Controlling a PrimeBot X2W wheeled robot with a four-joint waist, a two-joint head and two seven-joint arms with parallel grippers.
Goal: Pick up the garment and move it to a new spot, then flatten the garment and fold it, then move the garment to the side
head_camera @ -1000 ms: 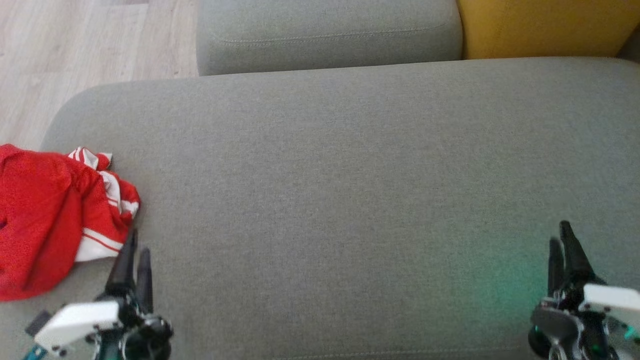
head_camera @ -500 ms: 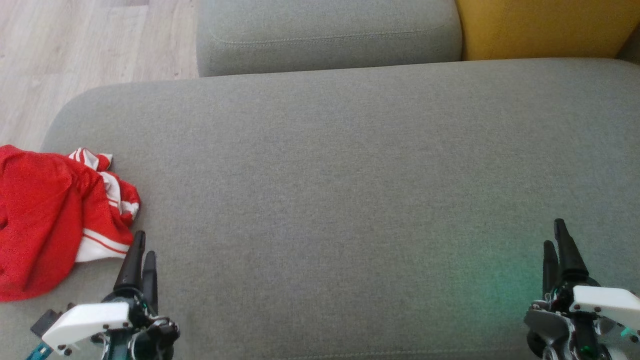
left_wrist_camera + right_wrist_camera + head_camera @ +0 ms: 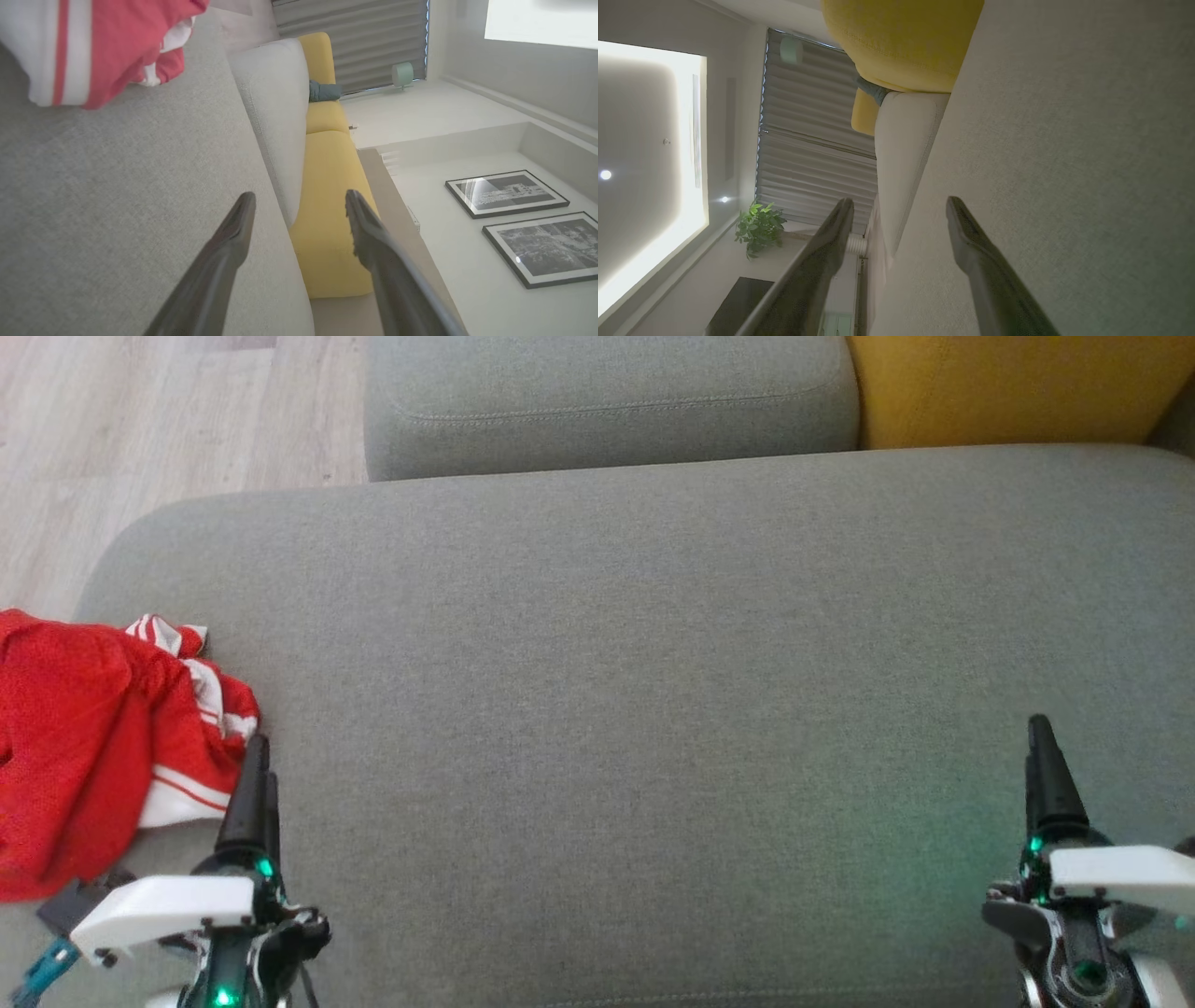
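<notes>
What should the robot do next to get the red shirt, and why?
Probably swing the left gripper a little to its left, onto the shirt, and close. The shirt lies crumpled at the left end of the cushion, right beside that gripper, which is open and empty.

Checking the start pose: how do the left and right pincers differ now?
The left pincer sits beside the red garment, near its striped hem; the right pincer has bare grey cushion around it. Left is lower left, right lower right. Both open, empty.
</notes>
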